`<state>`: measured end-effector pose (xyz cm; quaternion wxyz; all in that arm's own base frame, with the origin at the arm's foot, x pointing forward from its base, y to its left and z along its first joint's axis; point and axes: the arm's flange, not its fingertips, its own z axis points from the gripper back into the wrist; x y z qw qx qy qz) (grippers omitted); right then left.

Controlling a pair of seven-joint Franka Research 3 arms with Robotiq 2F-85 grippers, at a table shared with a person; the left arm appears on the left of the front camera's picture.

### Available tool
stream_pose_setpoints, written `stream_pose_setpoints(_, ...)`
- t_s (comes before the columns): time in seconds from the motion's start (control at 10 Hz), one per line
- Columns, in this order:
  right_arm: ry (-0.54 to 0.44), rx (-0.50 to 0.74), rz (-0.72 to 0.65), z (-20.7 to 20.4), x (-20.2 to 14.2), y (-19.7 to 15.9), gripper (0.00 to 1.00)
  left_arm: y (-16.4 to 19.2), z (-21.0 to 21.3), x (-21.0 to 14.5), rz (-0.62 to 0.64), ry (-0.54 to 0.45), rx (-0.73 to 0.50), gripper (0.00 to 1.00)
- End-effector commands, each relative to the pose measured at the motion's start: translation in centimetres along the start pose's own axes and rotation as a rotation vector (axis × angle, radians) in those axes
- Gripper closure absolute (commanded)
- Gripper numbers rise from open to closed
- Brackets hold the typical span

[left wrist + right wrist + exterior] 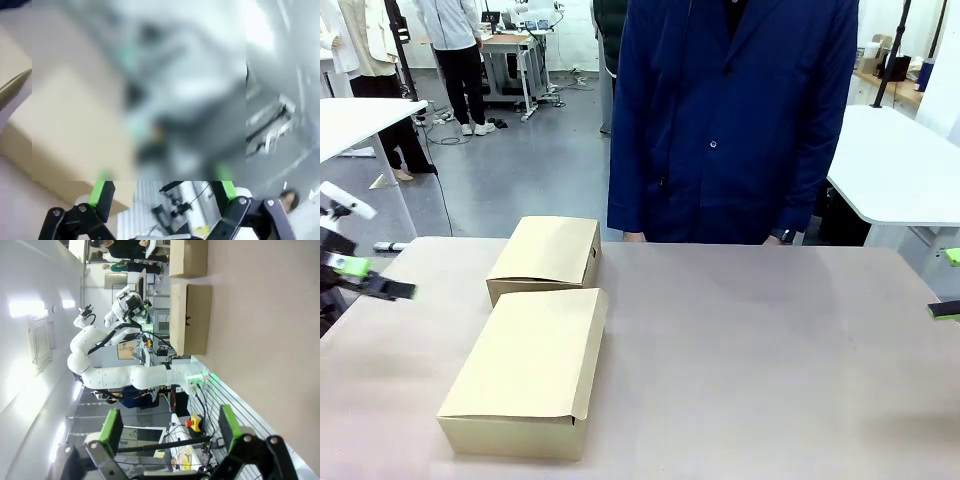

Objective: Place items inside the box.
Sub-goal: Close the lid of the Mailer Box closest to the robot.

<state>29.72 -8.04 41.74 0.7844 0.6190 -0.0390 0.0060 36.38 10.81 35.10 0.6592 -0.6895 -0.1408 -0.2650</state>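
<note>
Two closed cardboard boxes lie on the table's left half: the near box and the far box. The pouches, the stapler and the utility knife are out of view. My left gripper hovers at the table's left edge, level with the far box and apart from it. In its blurred wrist view the left gripper is open and holds nothing, with a box ahead on the left. My right gripper sits at the table's right edge. It is open and bare in its wrist view, far from the boxes.
A person in a navy coat stands at the far side of the table, hands down by the edge. The table's tan top stretches bare from the boxes to the right edge. White tables stand behind on both sides.
</note>
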Motion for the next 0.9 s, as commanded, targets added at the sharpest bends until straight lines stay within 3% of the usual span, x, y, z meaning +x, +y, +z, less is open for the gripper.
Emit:
stream_pose_setpoints(0.0, 0.001, 0.007, 0.002, 0.1, -0.1, 0.3, 0.00, -0.6, 3.7, -0.3, 0.276, -0.310, 0.036, 0.00)
stream_pose_setpoints(0.1, 0.001, 0.007, 0.002, 0.1, -0.1, 0.3, 0.00, -0.8, 5.9, -1.5, 0.268, -0.434, 0.046, 0.00)
stream_pose_setpoints(0.2, 0.001, 0.007, 0.002, 0.1, -0.1, 0.3, 0.00, 0.0, 3.0, -1.2, 0.132, -0.102, 0.037, 0.00)
stream_pose_setpoints(0.8, 0.001, 0.007, 0.002, 0.1, -0.1, 0.3, 0.00, 0.0, 3.0, -1.2, 0.132, -0.102, 0.037, 0.00)
